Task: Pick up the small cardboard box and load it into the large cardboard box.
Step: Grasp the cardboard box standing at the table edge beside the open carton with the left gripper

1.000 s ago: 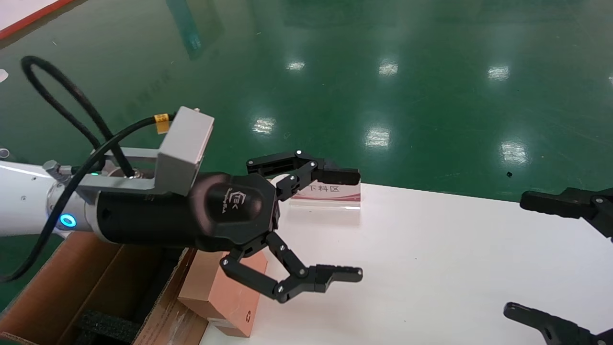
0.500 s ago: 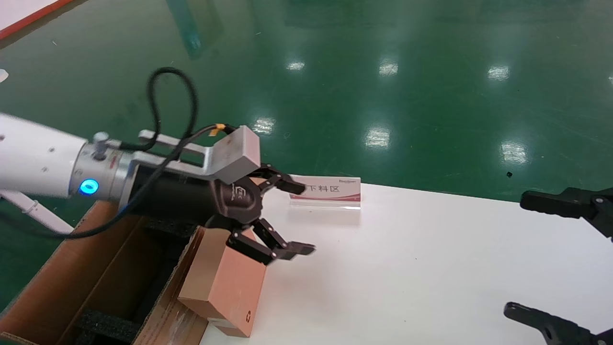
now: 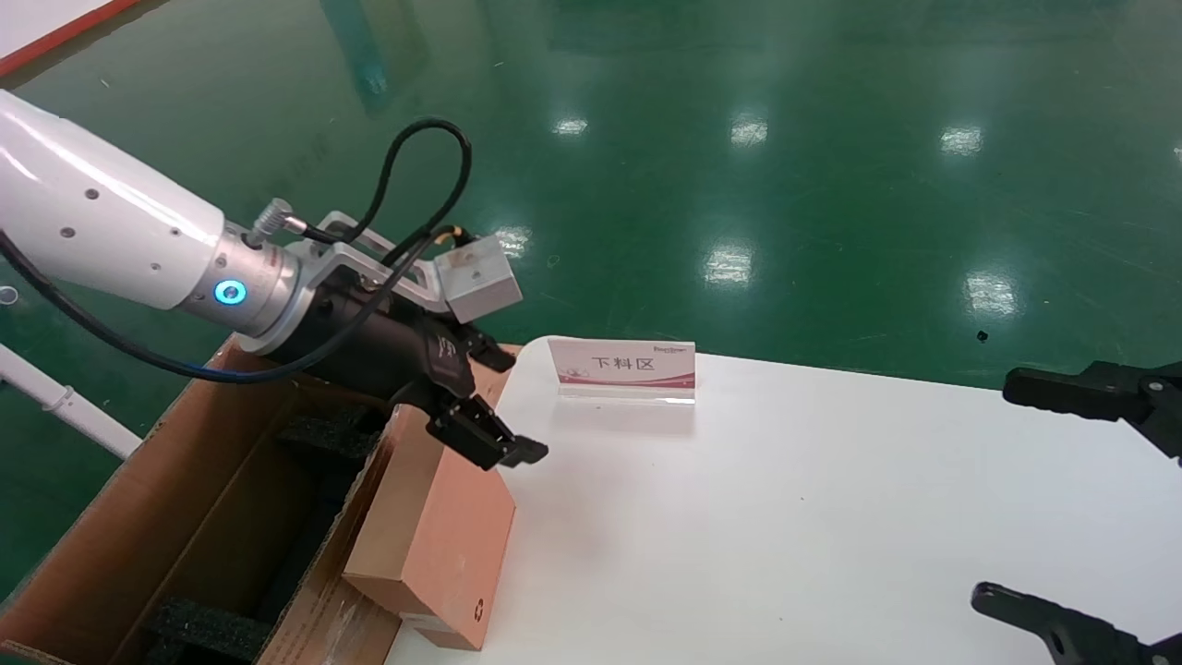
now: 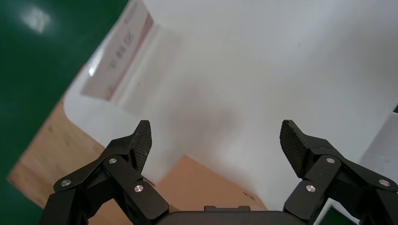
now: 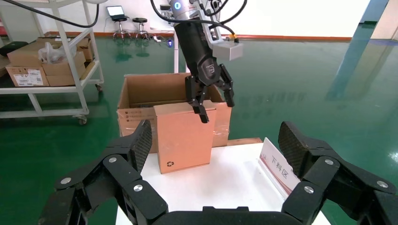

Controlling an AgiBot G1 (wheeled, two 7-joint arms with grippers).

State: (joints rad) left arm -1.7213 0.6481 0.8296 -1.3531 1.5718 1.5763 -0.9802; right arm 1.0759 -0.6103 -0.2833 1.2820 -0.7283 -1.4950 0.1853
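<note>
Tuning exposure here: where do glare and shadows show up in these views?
Head view: bright lamp reflections dot the green floor; the left gripper throws a soft shadow on the table. Left wrist view: a faint grey shadow lies on the tabletop. Right wrist view: floor sheen behind the small box.

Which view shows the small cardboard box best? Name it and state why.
The right wrist view: the small cardboard box stands whole and upright on the white table, recycling mark visible, with the open left gripper at its top. The head view shows it partly hidden by the left gripper; the left wrist view shows only part of one side.
</note>
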